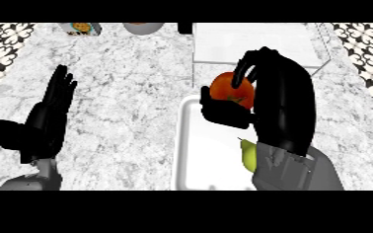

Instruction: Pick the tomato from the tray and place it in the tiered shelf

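- The tomato (227, 90) is round, with no clear long axis; I cannot tell where its stem end points.
- It is orange-red, with a dark mark low down.
- My right hand (284, 103) curls round it, fingers over, thumb under, above the tray (191, 145).
- The tiered shelf (255, 42) lies just beyond that hand's fingertips.
- My left hand (45, 116) rests open, far to its left.

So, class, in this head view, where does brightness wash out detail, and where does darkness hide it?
Head view: the white tray glares so its rim and floor nearly merge; head view: the right robot hand, curled round the tomato, shows as a near-flat black shape with little shading.
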### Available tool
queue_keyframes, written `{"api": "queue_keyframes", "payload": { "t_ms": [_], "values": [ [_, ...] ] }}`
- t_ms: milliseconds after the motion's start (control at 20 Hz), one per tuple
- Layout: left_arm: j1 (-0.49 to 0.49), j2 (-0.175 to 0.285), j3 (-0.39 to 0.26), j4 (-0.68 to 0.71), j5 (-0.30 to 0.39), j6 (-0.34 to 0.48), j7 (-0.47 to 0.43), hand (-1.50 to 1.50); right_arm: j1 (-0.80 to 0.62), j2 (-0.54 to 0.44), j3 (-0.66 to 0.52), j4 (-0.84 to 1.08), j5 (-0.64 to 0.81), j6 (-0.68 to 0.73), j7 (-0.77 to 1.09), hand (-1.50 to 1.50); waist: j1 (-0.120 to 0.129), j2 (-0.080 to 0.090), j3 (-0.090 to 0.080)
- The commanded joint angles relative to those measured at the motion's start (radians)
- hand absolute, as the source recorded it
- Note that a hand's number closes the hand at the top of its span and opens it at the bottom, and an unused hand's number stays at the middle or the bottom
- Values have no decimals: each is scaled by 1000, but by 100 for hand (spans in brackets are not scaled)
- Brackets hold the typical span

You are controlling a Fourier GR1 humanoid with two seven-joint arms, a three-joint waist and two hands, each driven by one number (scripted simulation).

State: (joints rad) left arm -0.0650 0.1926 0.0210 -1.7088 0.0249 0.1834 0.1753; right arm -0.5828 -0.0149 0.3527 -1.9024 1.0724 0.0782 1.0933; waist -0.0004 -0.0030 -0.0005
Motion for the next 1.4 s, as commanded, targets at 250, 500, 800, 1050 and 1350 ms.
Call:
{"api": "queue_keyframes", "payload": {
  "t_ms": [250,500,800,1050,1350],
  "values": [
    [-50,-25,-1,55,-23,1,-4,0,-86,-2,-215,190,-1,-70,-82,150,5,5,0],
    [79,-18,27,-3,4,-38,-72,0,-129,-30,-315,352,-13,-168,-183,150,13,5,0],
    [-39,7,45,-22,-7,-31,45,0,-187,-50,-392,601,-38,-359,-358,150,17,7,1],
    [-34,-20,30,3,-9,-39,26,0,-200,-125,-476,721,-144,-421,-532,150,11,5,1],
    [-22,-47,20,25,-28,-36,-9,0,-323,-90,-491,989,-101,-557,-567,150,17,7,1]
  ]
}}
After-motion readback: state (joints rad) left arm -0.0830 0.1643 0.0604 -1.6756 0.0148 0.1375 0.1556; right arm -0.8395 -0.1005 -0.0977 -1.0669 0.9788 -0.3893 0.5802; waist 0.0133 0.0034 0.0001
